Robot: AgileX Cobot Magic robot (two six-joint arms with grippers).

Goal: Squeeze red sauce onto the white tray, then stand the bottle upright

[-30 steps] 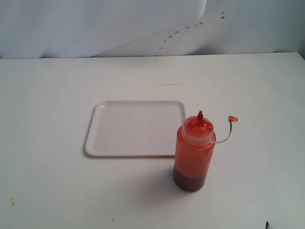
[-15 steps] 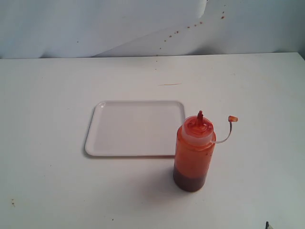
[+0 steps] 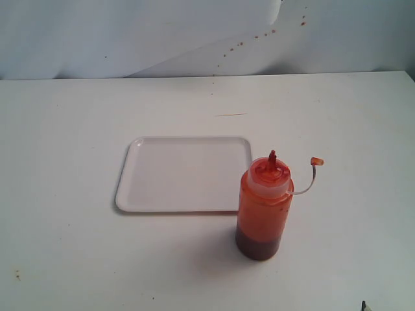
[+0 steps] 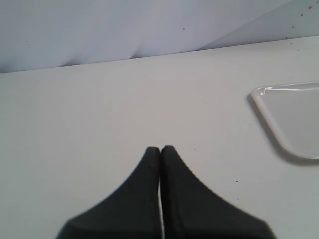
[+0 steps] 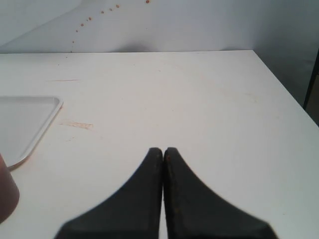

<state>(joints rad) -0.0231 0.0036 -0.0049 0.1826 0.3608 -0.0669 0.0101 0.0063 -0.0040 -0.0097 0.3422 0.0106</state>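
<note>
The bottle [image 3: 263, 210] stands upright on the table just off the white tray's near right corner, its small cap [image 3: 316, 162] dangling to the right on a clear tether. The white tray [image 3: 184, 173] lies flat and bare; no red sauce shows on it. A corner of the tray [image 4: 291, 119] appears in the left wrist view and another corner [image 5: 25, 124] in the right wrist view, where the bottle's dark base [image 5: 7, 191] sits at the frame edge. My left gripper [image 4: 160, 149] and right gripper [image 5: 163, 150] are both shut on nothing, well away from the bottle.
The white table [image 3: 337, 116] runs to a pale backdrop sheet [image 3: 194, 32] dotted with dried reddish specks. A thin reddish smear [image 3: 231, 115] marks the table behind the tray. The table's right edge [image 5: 279, 82] drops off in the right wrist view.
</note>
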